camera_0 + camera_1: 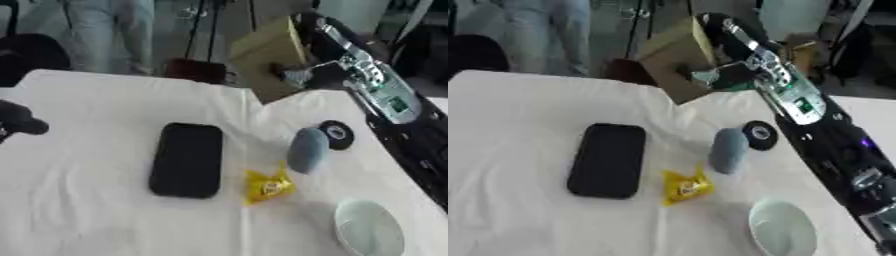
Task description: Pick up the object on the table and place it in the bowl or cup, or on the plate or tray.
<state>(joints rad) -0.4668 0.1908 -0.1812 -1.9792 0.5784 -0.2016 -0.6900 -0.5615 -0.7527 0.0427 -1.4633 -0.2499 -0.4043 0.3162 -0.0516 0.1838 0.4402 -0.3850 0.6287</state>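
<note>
left hand (19, 121) shows only in left eye view, over table (87, 220).

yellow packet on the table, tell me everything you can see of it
The yellow packet is a small crinkled wrapper, glossy like foil or plastic, with twisted, pointed corners and a round reddish mark on its face. It lies flat on the white tablecloth, just right of the black tray without touching it, below the grey-blue object. No hand touches it.

Head stereo pair, looking down, sharing the white table (87, 150)
</note>
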